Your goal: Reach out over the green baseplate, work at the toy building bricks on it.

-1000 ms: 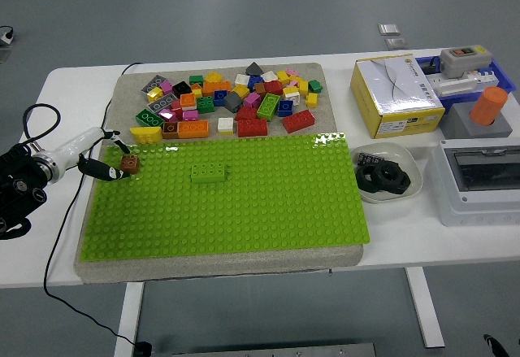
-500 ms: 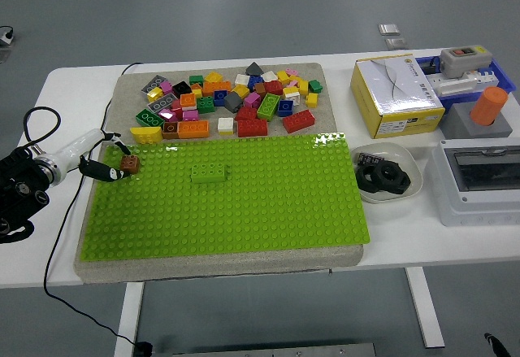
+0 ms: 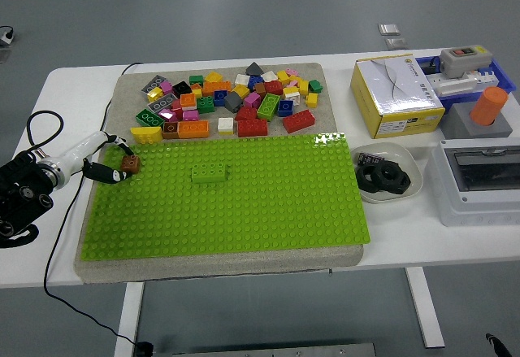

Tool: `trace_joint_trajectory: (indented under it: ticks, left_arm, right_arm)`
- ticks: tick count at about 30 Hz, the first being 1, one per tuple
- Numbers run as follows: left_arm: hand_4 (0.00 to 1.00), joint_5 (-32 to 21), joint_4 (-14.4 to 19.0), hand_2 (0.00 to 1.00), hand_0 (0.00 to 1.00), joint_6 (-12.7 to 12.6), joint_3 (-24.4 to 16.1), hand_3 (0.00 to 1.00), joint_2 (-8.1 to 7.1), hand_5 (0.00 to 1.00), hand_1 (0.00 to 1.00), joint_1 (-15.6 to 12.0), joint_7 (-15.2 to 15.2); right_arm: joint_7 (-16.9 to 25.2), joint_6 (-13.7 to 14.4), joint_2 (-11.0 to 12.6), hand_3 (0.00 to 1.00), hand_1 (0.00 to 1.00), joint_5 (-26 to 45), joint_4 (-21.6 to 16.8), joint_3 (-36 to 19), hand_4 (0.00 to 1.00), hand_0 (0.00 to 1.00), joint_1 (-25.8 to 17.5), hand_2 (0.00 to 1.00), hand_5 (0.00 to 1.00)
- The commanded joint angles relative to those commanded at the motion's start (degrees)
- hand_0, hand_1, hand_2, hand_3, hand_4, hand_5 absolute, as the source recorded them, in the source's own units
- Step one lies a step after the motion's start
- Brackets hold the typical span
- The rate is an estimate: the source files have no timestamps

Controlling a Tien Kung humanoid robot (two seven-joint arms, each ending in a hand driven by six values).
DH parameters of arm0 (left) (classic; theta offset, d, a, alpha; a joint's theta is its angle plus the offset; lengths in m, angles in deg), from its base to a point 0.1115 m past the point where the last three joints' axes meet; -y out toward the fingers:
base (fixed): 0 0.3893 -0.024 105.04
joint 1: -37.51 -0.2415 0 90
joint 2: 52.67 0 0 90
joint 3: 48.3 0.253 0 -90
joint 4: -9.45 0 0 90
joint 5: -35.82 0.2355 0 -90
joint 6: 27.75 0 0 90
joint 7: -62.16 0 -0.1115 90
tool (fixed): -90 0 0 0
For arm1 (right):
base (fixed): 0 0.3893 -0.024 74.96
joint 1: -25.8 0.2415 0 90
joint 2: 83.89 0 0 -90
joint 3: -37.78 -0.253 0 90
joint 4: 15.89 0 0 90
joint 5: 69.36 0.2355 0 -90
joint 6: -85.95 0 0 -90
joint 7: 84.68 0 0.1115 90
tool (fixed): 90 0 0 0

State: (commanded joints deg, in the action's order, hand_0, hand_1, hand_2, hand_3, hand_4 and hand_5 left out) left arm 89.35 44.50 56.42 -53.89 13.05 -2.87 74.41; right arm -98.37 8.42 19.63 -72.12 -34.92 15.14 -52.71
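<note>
The left hand (image 3: 97, 158) reaches in from the left edge, fingertips pinched on a small brown brick (image 3: 130, 163) at the far-left corner of the green baseplate (image 3: 236, 211). This looks like the placing step: next, press the brick squarely onto the studs. A green brick (image 3: 209, 173) sits mid-plate; the loose brick pile (image 3: 231, 101) lies beyond on the tabletop (image 3: 73, 80).

the baseplate (image 3: 244, 202) fills the middle of the frame on the surface (image 3: 73, 84). a loose brick pile (image 3: 231, 101) lies just above it. one brick (image 3: 209, 173) sits on the baseplate, left of centre. at its left edge the robot hand (image 3: 110, 160) meets a small brick (image 3: 130, 163). boxes (image 3: 396, 95) and a dish (image 3: 388, 175) lie right.
</note>
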Motion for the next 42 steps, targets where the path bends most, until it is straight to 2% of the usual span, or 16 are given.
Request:
trace_joint_trajectory:
  ticks: [19, 22, 23, 28, 30, 35, 39, 41, 42]
  left_arm:
    - [0.751, 0.7, 0.7, 0.889, 0.962, -0.6, -0.1, 0.486, -0.19, 0.184, 0.973, -0.1, 0.1]
    - [0.751, 1.3, 1.1, 0.889, 0.962, -1.2, -0.5, 0.486, -0.45, 0.184, 0.973, -0.1, 0.2]
    - [0.752, 1.5, 1.2, 0.909, 0.998, -1.4, -0.6, 0.484, -0.54, 0.184, 0.996, -0.1, 0.2]
    - [0.752, 2.9, 2.1, 0.909, 0.998, -2.5, -1.3, 0.484, -1.23, 0.184, 0.996, 0.1, -0.1]
    - [0.744, 3.1, 2.2, 0.943, 0.998, -2.6, -1.4, 0.481, -1.35, 0.189, 0.998, 0.1, -0.3]
    - [0.744, 4.1, 2.6, 0.946, 0.998, -2.5, -1.3, 0.483, -1.85, 0.196, 0.998, 0.2, -1.2]
    - [0.744, 5.8, 3.8, 0.946, 0.998, -2.5, -2.6, 0.483, -2.96, 0.196, 0.998, 0.0, -1.8]
    - [0.742, 7.3, 5.4, 0.948, 0.998, -2.4, -4.1, 0.484, -4.12, 0.208, 0.998, -0.2, -2.3]
    - [0.742, 8.4, 6.7, 0.948, 0.998, -2.3, -5.2, 0.484, -5.18, 0.208, 0.998, -0.3, -2.9]
  right_arm:
    - [0.0, 0.0, 0.2, 0.787, 0.666, 0.2, 0.0, 0.0, 0.897, 0.679, -0.1, 0.711, 0.951]
    - [0.1, 0.0, 0.2, 0.787, 0.666, 0.5, 0.0, 0.2, 0.897, 0.679, -0.2, 0.711, 0.951]
    - [0.2, 0.0, 0.2, 0.786, 0.666, 0.6, 0.0, 0.3, 0.898, 0.680, -0.2, 0.710, 0.951]
    - [0.4, 0.0, 0.3, 0.786, 0.666, 1.4, 0.1, 0.6, 0.898, 0.680, -0.3, 0.710, 0.951]
    - [0.5, 0.0, 0.3, 0.786, 0.666, 1.5, 0.1, 0.7, 0.898, 0.679, -0.4, 0.709, 0.950]
    - [0.5, 0.0, 0.3, 0.786, 0.666, 1.7, 0.1, 0.8, 0.897, 0.680, -0.5, 0.709, 0.953]
    - [0.5, 0.0, 0.3, 0.786, 0.666, 1.6, 0.1, 0.7, 0.897, 0.680, -0.5, 0.709, 0.953]
    - [0.5, 0.0, 0.4, 0.786, 0.666, 1.7, 0.1, 0.7, 0.897, 0.680, -0.6, 0.709, 0.950]
    - [0.5, 0.0, 0.4, 0.786, 0.666, 1.9, 0.1, 0.8, 0.897, 0.680, -0.7, 0.709, 0.950]
